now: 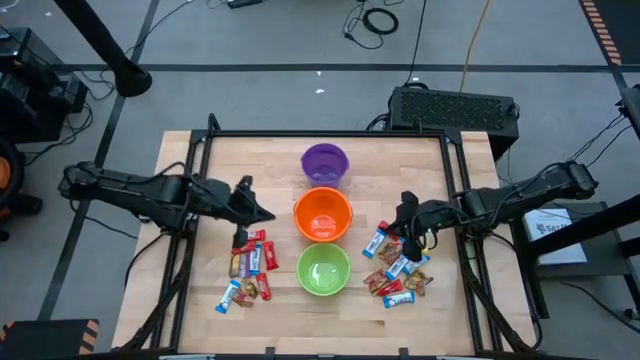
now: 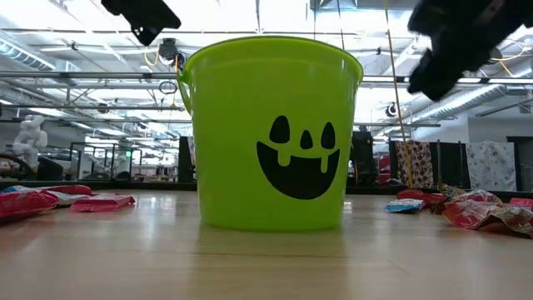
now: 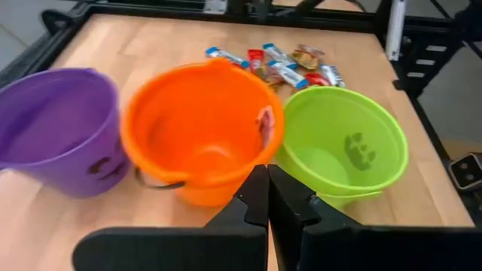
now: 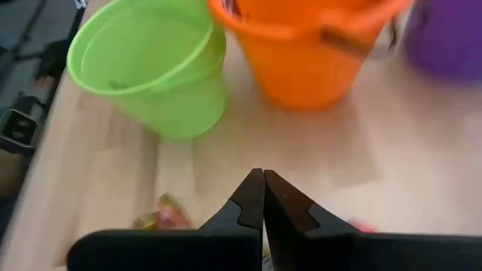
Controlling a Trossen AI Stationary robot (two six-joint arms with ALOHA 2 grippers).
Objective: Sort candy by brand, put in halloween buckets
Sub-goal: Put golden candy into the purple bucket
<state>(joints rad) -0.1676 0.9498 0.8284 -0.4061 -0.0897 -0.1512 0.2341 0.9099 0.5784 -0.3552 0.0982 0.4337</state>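
The left arm reaches in from nine o'clock across the pale wooden tabletop (image 1: 210,165), its left gripper (image 1: 262,213) hanging high above the wood at the orange bucket's nine o'clock, fingers pressed together with nothing between them. The right arm comes in from three o'clock, bent downward at the wrist; the right gripper (image 1: 408,240) hovers over the right-hand candy pile, its two dark fingers likewise closed on nothing (the right wrist view shows the tips meeting in a clean seam).

Three small round plastic buckets stand in a column down the table's middle: the purple plastic bucket (image 1: 324,161) at twelve o'clock, the orange plastic bucket (image 1: 322,213) touching it in the centre, and the light green plastic bucket (image 1: 323,268) at six o'clock, a black jack-o'-lantern face printed on its side. All three look empty from above.

The small wrapped candy bars lie in two heaps: the left candy pile (image 1: 248,270), red, blue-and-white and brown wrappers, at the green bucket's nine o'clock, and the right candy pile (image 1: 398,270) at its three o'clock.

In the low view the green bucket hides the other two, and both grippers are cut off at the upper edge. Brand names on the wrappers cannot be read, and the right gripper covers part of its pile from overhead.
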